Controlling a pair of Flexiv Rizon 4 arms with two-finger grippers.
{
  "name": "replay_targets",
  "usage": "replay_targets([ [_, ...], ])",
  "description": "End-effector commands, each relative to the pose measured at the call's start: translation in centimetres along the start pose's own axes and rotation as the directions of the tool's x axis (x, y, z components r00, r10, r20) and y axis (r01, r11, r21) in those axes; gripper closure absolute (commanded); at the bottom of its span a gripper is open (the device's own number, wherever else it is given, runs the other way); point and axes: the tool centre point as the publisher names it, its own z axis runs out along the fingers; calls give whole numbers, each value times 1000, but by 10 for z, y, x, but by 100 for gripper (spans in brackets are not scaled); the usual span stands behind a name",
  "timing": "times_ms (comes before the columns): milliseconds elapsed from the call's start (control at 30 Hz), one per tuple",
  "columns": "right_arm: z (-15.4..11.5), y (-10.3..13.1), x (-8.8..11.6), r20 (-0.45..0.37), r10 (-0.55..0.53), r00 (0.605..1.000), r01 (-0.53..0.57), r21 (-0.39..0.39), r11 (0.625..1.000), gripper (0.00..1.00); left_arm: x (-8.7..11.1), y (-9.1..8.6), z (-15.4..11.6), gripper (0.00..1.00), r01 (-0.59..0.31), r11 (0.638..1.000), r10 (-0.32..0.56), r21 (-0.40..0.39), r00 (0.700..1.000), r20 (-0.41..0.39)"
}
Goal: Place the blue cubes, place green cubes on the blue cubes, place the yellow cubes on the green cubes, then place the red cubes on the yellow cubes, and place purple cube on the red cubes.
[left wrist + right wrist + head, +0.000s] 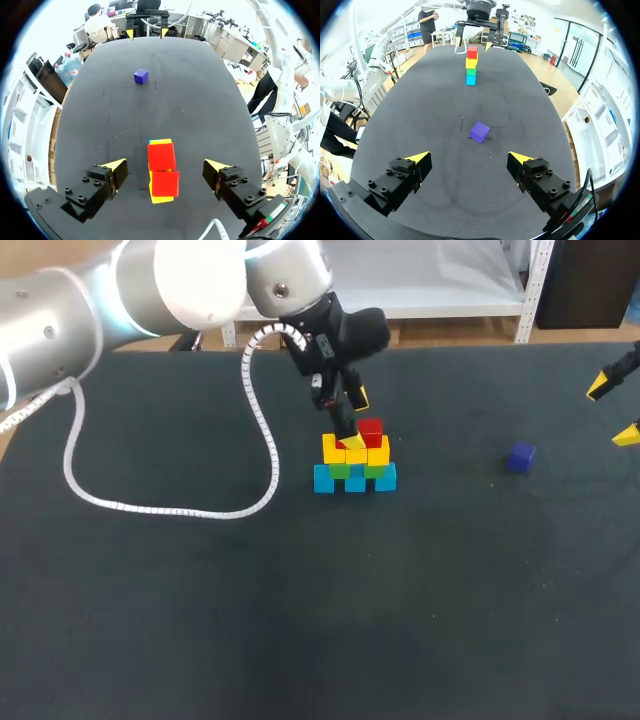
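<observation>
Near the middle of the dark matte table (200, 620) stands the pile of small cubes: light blue cubes (323, 479) at the bottom, then green cubes (340, 471), yellow cubes (378, 452) and two glossy red cubes (161, 156) on the top. The left gripper (166, 167) hangs just above the red cubes with its fingers wide apart, one on each side and touching nothing. The small purple cube (479, 132) lies alone on the table, well apart from the pile and ahead of the right gripper (468, 159), which is also wide open and holds nothing.
</observation>
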Motion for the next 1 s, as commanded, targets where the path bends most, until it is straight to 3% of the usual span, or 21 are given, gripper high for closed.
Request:
replay_targets([
  [33, 0, 0, 0, 2, -1, 1000, 1, 0, 1000, 0, -3, 7, 1, 0, -4, 1000, 4, 19, 1000, -3],
  [1000, 0, 0, 0, 2, -1, 1000, 1, 0, 1000, 0, -2, 19, 3, 0, -12, 1000, 12, 21, 1000, 11],
])
